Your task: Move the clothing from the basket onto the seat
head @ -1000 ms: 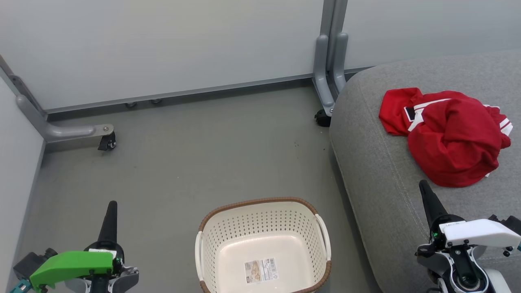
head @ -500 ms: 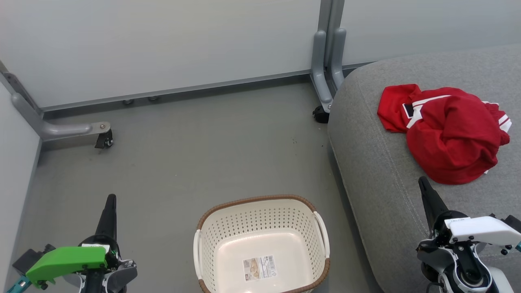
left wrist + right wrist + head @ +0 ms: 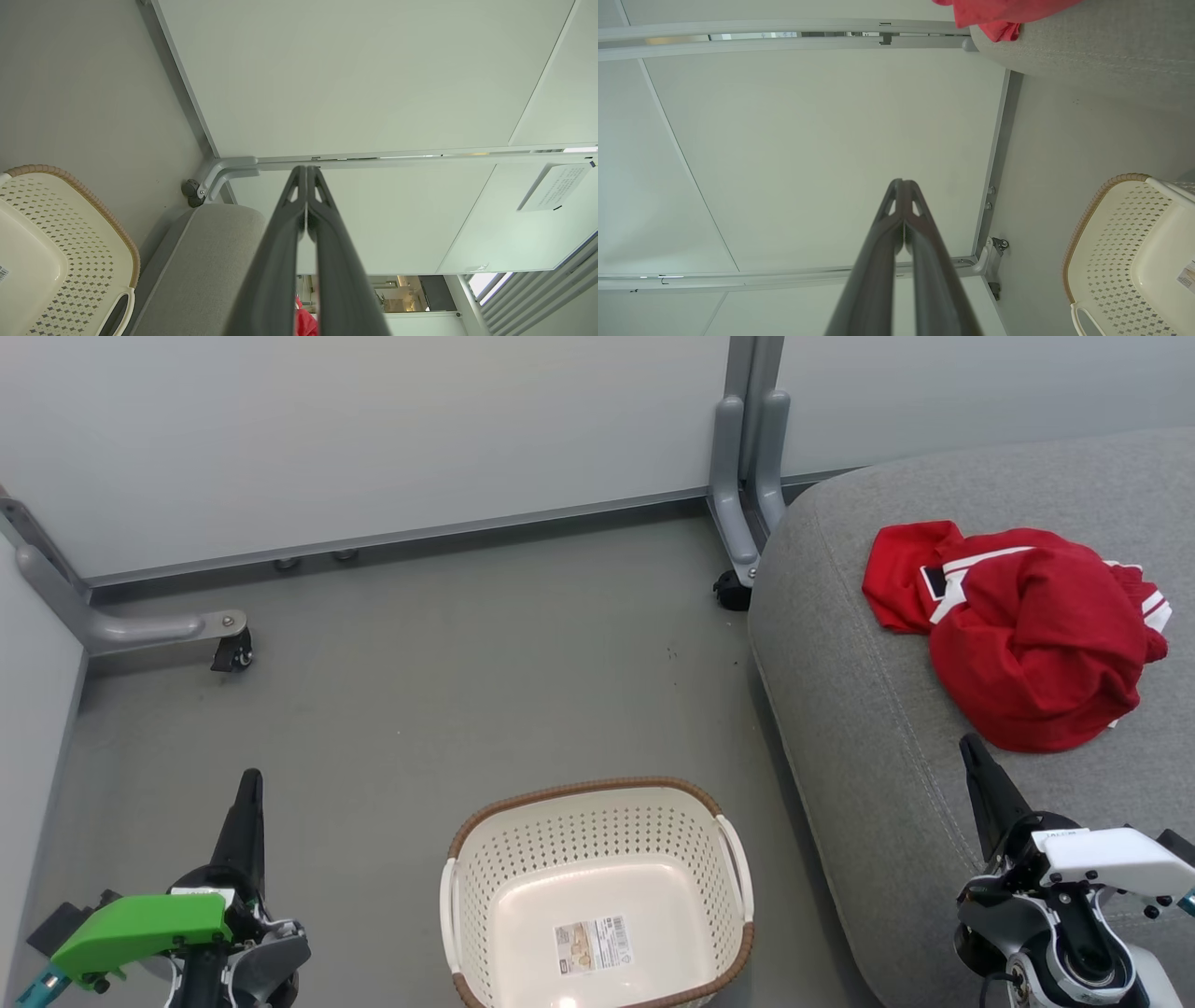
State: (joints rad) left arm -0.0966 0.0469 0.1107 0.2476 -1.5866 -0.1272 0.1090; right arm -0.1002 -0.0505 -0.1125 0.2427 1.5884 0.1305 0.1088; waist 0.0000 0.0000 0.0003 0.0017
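Observation:
The red clothing [image 3: 1022, 635] lies crumpled on the grey seat [image 3: 868, 728] at the right. On the floor at bottom centre stands the cream basket [image 3: 597, 821] with only a paper label on its bottom. My left gripper [image 3: 249, 784] is shut at the lower left, over the floor left of the basket. My right gripper [image 3: 971, 747] is shut over the seat's front part, just below the clothing and apart from it. Both wrist views show the fingers pressed together, left gripper [image 3: 306, 170], right gripper [image 3: 902, 183], holding nothing.
Grey partition walls close the back and left. A partition foot with a castor [image 3: 229, 649] stands on the floor at the left, and another castor [image 3: 730, 590] sits by the seat's far corner. Bare grey floor [image 3: 448, 691] lies between basket and wall.
The head camera has shifted, so the whole scene sits slightly higher and further left. Both grippers stay shut and have turned slightly; clothing and basket have not moved.

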